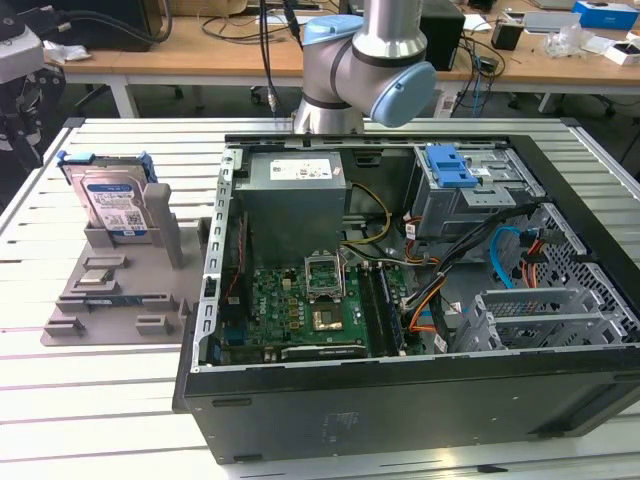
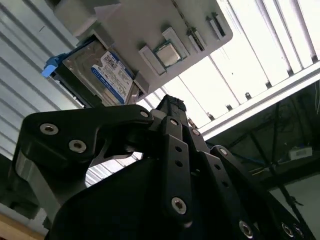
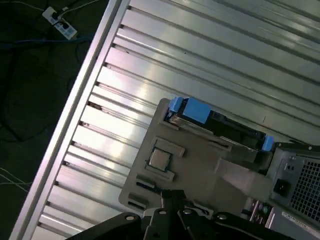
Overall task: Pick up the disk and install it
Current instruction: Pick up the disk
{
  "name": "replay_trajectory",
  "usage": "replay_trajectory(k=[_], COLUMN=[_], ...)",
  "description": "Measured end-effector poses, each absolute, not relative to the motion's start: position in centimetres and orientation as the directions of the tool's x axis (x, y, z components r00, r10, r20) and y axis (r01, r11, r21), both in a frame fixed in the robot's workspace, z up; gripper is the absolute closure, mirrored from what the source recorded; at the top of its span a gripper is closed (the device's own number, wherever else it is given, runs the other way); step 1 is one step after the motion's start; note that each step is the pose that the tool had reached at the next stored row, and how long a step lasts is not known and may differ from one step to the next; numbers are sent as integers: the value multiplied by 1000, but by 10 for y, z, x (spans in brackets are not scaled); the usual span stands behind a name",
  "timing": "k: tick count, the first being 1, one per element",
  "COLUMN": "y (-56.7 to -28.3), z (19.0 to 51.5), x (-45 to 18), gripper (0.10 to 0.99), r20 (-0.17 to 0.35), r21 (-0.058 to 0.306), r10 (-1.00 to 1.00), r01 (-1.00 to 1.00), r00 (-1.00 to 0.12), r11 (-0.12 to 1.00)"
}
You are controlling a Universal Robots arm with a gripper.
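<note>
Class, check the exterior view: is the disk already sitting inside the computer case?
No, the disk stands upright in the grey holder on the table, outside the computer case.

Silver arm, pale-blue joint caps; black linked hand, silver screws.

In the exterior view the arm runs off the picture at twelve o'clock. The grey holder hides the lower end of the disk, and the computer case is cut at three o'clock. In the second wrist view the claw blocks part of the desk. In the first wrist view the disk's label face is hidden.
</note>
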State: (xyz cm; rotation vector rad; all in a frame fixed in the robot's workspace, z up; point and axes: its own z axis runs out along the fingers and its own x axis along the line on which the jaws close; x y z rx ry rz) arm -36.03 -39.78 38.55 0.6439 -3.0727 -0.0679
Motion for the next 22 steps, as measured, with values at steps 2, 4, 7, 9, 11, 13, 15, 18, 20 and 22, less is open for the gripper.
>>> replay_trajectory(k=[2,4,7,9,11,13,15,18,20,22], y=[-398,-398,-398,-398,-398,-398,-398,-398,-398,-398], z=[385,385,385,385,385,385,385,385,385,385], x=[-360,-360,-360,-360,-360,-360,-360,-360,-360,-360], gripper=[980,980,980,980,980,980,980,980,980,980], r20=[-7,-8,-8,-8,-8,-8,-8,-8,-8,-8], r21=[43,43,43,43,43,43,43,43,43,43], r10=[-477,-548,-621,-651,-685,-721,-788,-851,-872,-893], r01=[-476,-548,-621,-651,-685,-720,-788,-850,-871,-892], r00=[-879,-837,-784,-759,-728,-693,-615,-526,-490,-450], r11=[878,836,783,758,727,692,615,525,489,449])
